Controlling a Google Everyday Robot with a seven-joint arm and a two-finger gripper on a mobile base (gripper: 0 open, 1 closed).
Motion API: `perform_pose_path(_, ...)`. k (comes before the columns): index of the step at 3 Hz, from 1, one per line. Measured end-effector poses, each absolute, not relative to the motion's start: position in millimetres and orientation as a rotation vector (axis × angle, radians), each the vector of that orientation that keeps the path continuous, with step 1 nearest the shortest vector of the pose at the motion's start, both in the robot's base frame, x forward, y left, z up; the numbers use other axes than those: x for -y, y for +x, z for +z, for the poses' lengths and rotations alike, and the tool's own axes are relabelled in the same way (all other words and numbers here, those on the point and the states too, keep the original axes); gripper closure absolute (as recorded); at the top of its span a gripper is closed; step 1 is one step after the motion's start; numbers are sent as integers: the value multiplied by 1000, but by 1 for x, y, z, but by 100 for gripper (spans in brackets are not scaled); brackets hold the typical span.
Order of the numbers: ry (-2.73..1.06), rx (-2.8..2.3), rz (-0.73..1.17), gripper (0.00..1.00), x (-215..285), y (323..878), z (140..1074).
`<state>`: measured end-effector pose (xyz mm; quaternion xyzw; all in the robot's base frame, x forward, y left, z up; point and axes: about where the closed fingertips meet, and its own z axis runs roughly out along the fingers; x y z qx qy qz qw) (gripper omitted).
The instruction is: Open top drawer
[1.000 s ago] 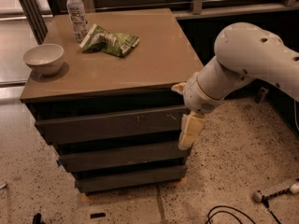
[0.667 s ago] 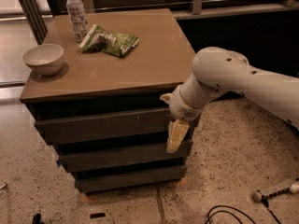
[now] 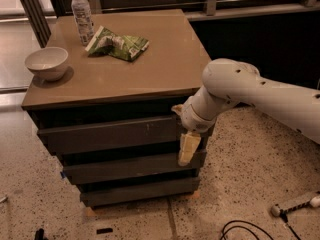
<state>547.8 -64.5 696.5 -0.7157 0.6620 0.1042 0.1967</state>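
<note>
The top drawer is the widest dark grey-brown slab front under the cabinet top, with small pale scratches right of centre. It looks shut, flush with the cabinet. Two narrower dark drawer fronts sit below it. My gripper hangs from the white arm at the right end of the top drawer front, its pale finger pointing down over the drawer's right edge.
On the brown cabinet top stand a white bowl, a water bottle and a green snack bag. A white tool and black cables lie on the speckled floor at right.
The arm and gripper have moved left, from beside the cabinet's right side to in front of the top drawer's right end. The drawers have not moved.
</note>
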Motion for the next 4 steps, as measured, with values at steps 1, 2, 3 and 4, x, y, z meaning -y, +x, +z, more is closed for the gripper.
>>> perform_pose_path(1, -2005, -1869, 303, 0, 67, 562, 670)
perform_pose_path(2, -2019, -1864, 312, 0, 64, 577, 651)
perform_pose_path(3, -2058, -1843, 283, 0, 58, 607, 637)
perform_pose_path(4, -2059, -1844, 285, 0, 58, 607, 636)
